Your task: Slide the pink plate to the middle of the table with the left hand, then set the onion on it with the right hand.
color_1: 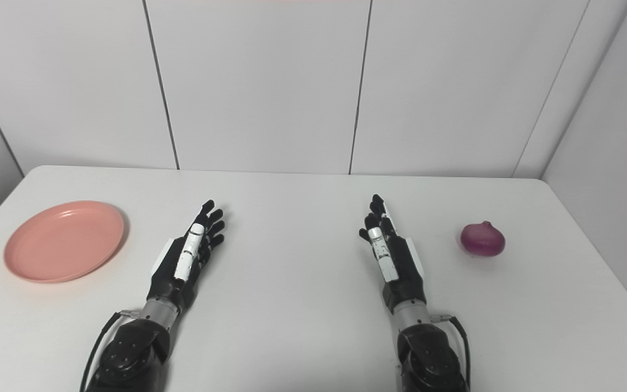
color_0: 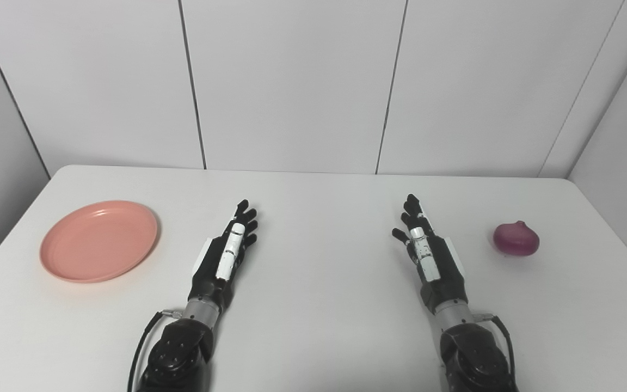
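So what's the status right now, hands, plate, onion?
Left hand and right hand open, holding nothing. Pink plate at table's left, untouched. Onion at far right. Nothing lying between the hands.

Two robot hands rest apart on a white table (color_1: 302,305), a plate to one side and an onion to the other.

The left hand (color_1: 185,261) lies flat with fingers stretched out and holding nothing, pointing toward the far edge and leaning slightly right. The right hand (color_1: 392,256) mirrors it, fingers extended and empty, leaning slightly left. A pink plate (color_1: 64,240) sits on the table's left side, near the left hand but not touching it. A purple-red onion (color_1: 483,239) sits on the right side, beyond the right hand and clear of it. Pale wall panels (color_1: 259,81) with dark vertical seams close off the background.
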### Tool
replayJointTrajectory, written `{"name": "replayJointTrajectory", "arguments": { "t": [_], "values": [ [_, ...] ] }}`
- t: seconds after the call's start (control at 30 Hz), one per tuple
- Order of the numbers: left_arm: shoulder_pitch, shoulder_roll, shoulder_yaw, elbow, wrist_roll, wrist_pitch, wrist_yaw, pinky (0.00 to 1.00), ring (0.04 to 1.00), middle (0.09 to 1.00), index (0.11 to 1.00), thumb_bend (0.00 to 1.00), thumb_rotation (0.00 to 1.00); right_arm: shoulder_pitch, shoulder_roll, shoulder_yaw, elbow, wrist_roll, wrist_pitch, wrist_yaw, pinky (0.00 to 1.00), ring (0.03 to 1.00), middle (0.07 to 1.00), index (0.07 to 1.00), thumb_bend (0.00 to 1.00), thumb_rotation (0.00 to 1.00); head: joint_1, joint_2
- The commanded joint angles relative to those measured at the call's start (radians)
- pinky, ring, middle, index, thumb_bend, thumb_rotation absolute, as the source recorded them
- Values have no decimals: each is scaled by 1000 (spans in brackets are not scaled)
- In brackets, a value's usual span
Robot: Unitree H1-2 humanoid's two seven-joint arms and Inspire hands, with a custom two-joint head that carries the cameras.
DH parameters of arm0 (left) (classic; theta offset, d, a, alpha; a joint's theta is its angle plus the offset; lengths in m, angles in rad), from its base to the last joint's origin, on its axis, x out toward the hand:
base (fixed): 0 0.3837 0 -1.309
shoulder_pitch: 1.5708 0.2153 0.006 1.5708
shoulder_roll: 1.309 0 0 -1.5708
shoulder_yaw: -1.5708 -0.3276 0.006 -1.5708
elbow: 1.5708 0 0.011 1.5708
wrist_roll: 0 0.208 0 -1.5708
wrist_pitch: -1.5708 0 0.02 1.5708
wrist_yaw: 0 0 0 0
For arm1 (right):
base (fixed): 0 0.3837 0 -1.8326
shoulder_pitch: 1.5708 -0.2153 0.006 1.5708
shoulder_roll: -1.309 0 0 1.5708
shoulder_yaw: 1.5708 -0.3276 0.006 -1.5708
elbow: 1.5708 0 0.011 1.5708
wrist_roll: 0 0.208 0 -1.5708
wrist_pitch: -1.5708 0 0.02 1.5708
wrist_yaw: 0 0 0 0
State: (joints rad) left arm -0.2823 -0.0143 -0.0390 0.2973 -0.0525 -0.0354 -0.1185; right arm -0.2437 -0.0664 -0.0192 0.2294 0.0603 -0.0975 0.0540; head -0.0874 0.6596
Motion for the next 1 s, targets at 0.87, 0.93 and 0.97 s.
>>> {"name": "replayJointTrajectory", "arguments": {
  "t": [0.87, 0.93, 0.97],
  "values": [
    [-35, 7, 6, 0, -8, -32, -7, 957, 968, 977, 976, 548, 1000, 32, 41, 23, -77, -45, 40, -39, 1000, 1000, 1000, 1000, 649, 912, -7, -13],
    [-36, 7, 9, 7, -13, -40, -9, 959, 967, 977, 977, 549, 1000, 38, 45, 22, -89, -41, 45, -39, 1000, 1000, 1000, 1000, 647, 904, -7, -13],
    [-35, 7, 10, 8, -15, -42, -11, 959, 967, 977, 976, 550, 1000, 45, 47, 24, -99, -44, 48, -41, 1000, 1000, 1000, 1000, 646, 901, -7, -19]
  ]
}}
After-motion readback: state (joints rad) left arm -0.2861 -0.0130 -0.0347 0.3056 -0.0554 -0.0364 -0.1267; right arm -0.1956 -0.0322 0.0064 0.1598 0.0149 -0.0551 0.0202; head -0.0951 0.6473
